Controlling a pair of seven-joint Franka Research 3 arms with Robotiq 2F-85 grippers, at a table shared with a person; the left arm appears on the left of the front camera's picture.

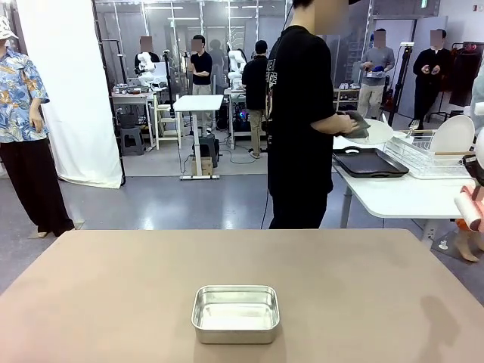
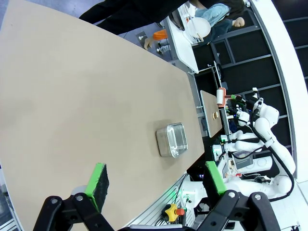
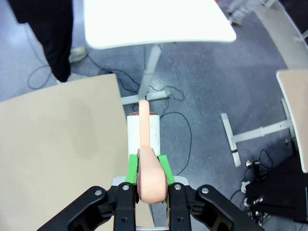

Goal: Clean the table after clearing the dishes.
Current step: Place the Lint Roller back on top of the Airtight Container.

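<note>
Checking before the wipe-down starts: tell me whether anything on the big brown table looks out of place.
One leftover: a shiny steel pan sits alone near the robot's edge of the table, apparently empty. Nothing looks spilled or damaged. The right gripper holds the pink-handled roller beyond the table's edge.

Bright even overhead light, wide-angle wrist-view distortion.

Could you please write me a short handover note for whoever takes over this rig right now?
Left gripper: jaws open, empty, above the table.
Right gripper: jaws shut on the pink handle of the roller, held off the table's edge over the floor.
Dishes: off the table; the person stands at the white side table, wiping a plate with a cloth. A dark tray and a rack with another plate are there too.
Done: dishes cleared.
Left: a steel pan sits on the table; rolling the top clean has not started.
</note>
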